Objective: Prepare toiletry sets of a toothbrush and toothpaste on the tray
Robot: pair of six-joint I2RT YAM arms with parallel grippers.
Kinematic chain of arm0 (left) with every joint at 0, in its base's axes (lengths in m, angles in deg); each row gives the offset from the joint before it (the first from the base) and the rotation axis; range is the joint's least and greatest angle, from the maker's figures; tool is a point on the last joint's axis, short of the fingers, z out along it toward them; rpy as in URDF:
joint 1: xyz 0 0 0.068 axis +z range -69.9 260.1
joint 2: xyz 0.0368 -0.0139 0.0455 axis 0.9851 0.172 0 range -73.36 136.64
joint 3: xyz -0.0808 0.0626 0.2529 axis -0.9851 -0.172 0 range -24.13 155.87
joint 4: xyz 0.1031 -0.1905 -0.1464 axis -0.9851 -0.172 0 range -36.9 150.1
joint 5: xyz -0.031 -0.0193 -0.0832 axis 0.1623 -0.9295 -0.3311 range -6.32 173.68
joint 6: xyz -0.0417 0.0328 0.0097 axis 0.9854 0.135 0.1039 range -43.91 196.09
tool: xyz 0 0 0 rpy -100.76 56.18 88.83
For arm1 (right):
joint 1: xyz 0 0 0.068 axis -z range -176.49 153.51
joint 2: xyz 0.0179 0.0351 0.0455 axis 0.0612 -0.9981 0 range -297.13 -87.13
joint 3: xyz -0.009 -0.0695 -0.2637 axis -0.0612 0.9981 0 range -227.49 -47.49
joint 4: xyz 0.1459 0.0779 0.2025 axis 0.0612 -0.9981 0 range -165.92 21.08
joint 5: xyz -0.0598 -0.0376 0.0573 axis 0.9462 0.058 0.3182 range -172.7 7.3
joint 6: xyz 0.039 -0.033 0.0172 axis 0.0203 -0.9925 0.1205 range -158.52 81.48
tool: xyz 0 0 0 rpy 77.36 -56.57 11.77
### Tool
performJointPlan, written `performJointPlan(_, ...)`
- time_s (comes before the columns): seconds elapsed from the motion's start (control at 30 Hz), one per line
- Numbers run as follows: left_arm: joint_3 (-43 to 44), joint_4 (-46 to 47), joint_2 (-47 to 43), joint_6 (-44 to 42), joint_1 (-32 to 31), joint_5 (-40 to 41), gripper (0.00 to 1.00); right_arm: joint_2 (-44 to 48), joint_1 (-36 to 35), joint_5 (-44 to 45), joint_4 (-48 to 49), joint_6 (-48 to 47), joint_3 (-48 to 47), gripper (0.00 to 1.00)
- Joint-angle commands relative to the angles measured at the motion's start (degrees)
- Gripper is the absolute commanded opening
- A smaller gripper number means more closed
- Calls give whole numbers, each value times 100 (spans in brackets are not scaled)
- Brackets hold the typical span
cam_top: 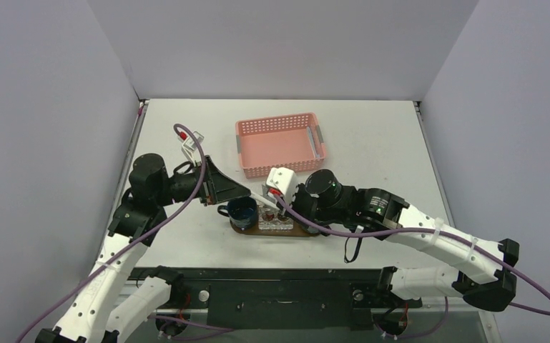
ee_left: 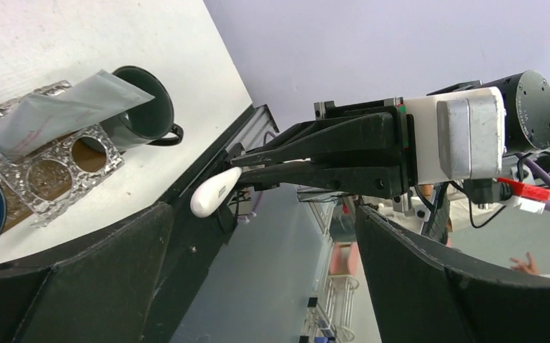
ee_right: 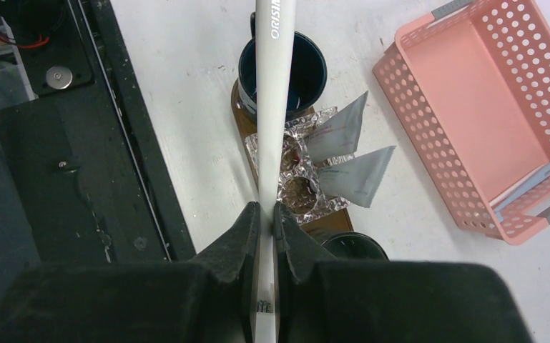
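Note:
The tray (cam_top: pixel 307 231) is a dark brown oval board near the table's front; its edge shows in the right wrist view (ee_right: pixel 332 223). On it stand a dark blue mug (cam_top: pixel 242 209), a second dark mug (ee_right: pixel 350 246) and a clear square holder (ee_right: pixel 297 189). Two grey toothpaste tubes (ee_right: pixel 340 132) stick out of the holder. My right gripper (ee_right: pixel 266 214) is shut on a white toothbrush (ee_right: pixel 272 86) and holds it above the holder and the blue mug (ee_right: pixel 304 68). My left gripper (ee_left: pixel 257 286) is open and empty, just left of the blue mug (cam_top: pixel 236 193).
A pink perforated basket (cam_top: pixel 279 143) stands behind the tray, with a light blue toothbrush (ee_right: pixel 526 186) inside. The table's black front rail (cam_top: pixel 272 286) runs just below the tray. In the left wrist view the right gripper (ee_left: pixel 247 163) shows with the toothbrush end (ee_left: pixel 214 193).

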Motion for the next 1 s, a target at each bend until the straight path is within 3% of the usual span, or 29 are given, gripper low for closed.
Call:
performJointPlan(0.0, -96, 361, -77, 227, 39, -485, 97, 39, -221, 367, 52, -288, -155, 0)
performJointPlan(0.97, -374, 88, -128, -138, 41, -895, 33, -187, -725, 786, -87, -679, -503, 0)
